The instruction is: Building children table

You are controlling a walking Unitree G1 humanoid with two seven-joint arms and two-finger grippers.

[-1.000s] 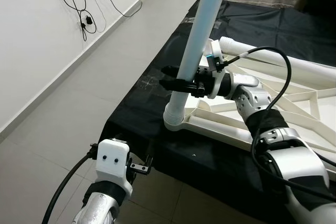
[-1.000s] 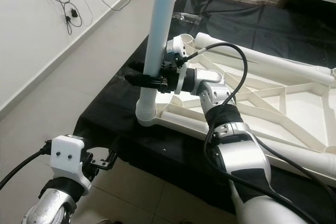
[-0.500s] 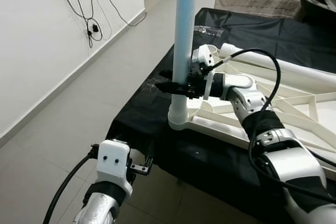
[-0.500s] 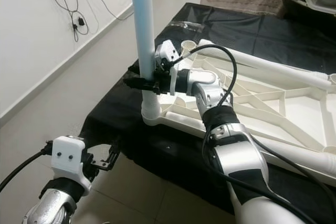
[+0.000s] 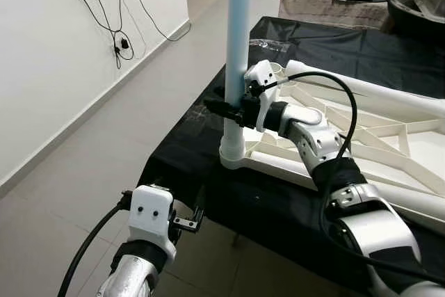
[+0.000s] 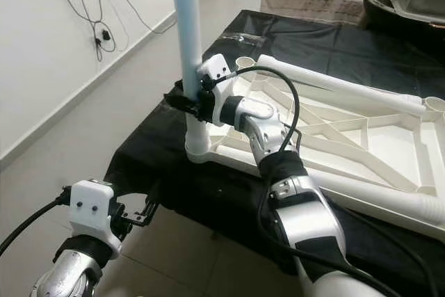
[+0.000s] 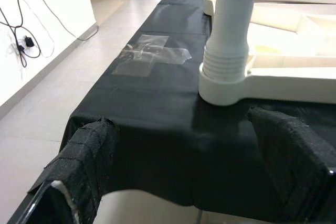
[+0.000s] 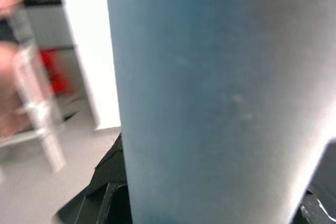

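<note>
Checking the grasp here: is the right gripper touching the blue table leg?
Touching. In the left eye view the right gripper has its jaws clamped around the upright blue table leg, with no gap showing.

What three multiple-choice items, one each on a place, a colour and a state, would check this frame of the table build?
1. Where does the upright leg stand?
A. in the corner socket of the upturned tabletop
B. on the floor
C. flat on the black cloth

2. What colour is the leg?
A. red
B. pale blue
C. black

3. What is the right gripper doing?
A. hanging idle
B. holding a cable
C. gripping the leg just above the socket

Answers: 1 A, its foot sits in the socket at the tabletop's near corner; 2 B, pale blue above a white base; 3 C, its black fingers close round the leg, while the left gripper waits low before the table edge.
</note>
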